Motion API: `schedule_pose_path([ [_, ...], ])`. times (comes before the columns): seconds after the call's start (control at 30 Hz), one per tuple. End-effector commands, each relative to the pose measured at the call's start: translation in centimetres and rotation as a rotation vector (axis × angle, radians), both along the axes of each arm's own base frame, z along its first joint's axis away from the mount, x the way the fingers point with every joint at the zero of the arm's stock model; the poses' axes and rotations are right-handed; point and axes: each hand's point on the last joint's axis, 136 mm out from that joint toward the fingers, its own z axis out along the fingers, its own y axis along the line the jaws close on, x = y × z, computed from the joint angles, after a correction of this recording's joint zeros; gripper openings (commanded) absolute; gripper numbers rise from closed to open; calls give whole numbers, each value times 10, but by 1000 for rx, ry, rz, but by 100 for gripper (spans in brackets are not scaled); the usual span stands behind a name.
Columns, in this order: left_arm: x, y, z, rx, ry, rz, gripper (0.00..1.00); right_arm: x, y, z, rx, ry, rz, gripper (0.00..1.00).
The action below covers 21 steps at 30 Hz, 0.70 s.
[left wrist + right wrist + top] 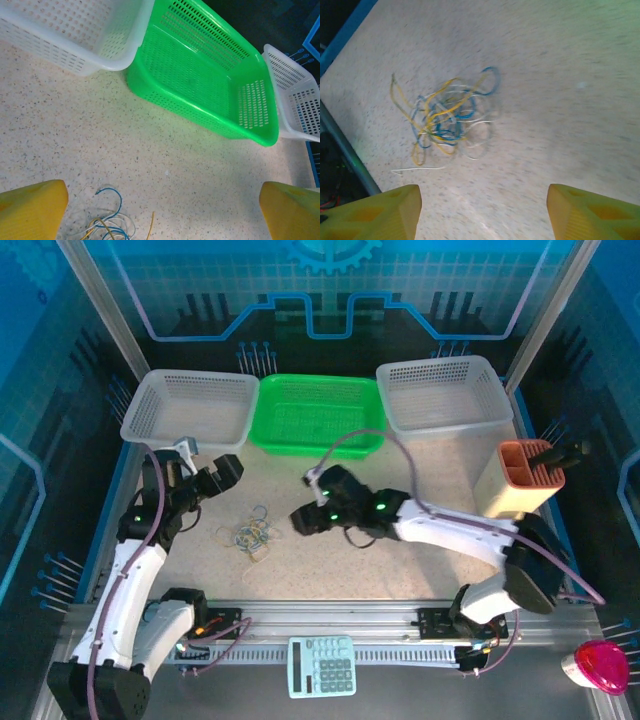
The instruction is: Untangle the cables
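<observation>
Top external view: the cables [255, 534] are seen in one tangled heap on the tabletop [450, 470], between the two arms and well short of the green basket [315, 415]. The right gripper [303, 502] is held just beside the heap, jaws apart with nothing between them. It is probably aimed so that one loop can be singled out. The left gripper [210, 480] is held wide apart and empty on the other side, likely so the heap can be pulled against from there.
</observation>
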Motion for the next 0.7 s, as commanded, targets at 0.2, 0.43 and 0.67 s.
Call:
schedule_pose_path([
  [0.2, -15, 24, 20, 90, 9, 112, 99, -15, 88, -40, -102, -20, 134, 73],
  [0.43, -16, 25, 29, 60, -26, 135, 99, -3, 113, -68, -149, 1, 136, 73],
  [0.67, -17, 23, 40, 48, -51, 127, 99, 20, 116, -93, -177, 22, 89, 63],
])
